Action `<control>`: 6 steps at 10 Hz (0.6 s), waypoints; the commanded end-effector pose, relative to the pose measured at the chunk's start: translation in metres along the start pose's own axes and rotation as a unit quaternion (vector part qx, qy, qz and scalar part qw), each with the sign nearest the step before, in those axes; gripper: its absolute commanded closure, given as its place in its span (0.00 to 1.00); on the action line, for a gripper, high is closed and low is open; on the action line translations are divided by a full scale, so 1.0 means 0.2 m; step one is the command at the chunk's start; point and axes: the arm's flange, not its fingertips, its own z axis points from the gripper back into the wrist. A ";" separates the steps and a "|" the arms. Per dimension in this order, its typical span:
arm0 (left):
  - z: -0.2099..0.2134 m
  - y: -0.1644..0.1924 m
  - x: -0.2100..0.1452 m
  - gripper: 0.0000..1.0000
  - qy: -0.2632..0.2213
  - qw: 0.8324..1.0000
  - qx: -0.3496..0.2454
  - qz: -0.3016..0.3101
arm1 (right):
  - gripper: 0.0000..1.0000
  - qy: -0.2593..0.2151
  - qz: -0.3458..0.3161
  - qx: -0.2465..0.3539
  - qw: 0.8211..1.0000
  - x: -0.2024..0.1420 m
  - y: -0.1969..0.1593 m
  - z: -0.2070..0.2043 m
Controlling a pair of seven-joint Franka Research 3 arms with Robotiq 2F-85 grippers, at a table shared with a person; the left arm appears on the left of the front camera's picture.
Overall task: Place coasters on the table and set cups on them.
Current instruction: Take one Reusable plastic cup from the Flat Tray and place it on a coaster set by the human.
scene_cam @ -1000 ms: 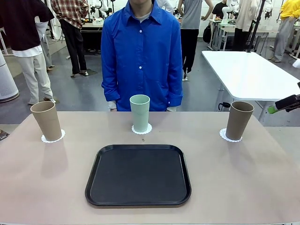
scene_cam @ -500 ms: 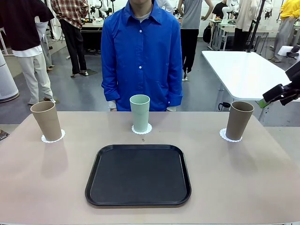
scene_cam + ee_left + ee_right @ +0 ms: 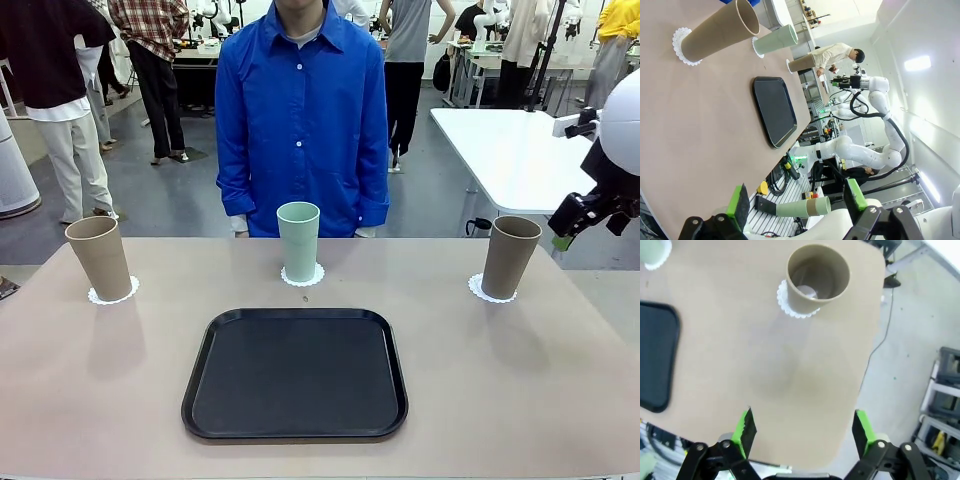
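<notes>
Three cups (image 3: pixel 298 241) on coasters (image 3: pixel 492 290), no readable writing, both arms' jaws wide, empty

A black rounded tray (image 3: pixel 295 373) lies bare at the near middle, a person in a blue shirt (image 3: pixel 302 120) stands beyond, and a white glossy table (image 3: pixel 530 155) sits far right.

No readable text, labels — no numbers

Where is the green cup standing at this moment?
In the front view, the green cup stands on a doily at the table's far middle, just beyond the black tray.
</notes>
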 end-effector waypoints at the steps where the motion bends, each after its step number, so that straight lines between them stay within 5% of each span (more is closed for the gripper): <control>1: 0.00 -0.02 0.00 0.00 -0.002 1.000 0.006 0.008 | 0.00 0.016 -0.009 0.027 0.999 0.07 0.00 -0.03; 6: 0.00 -0.02 0.00 0.00 -0.002 1.000 0.006 0.008 | 0.00 0.000 0.000 0.000 1.000 0.00 0.00 0.00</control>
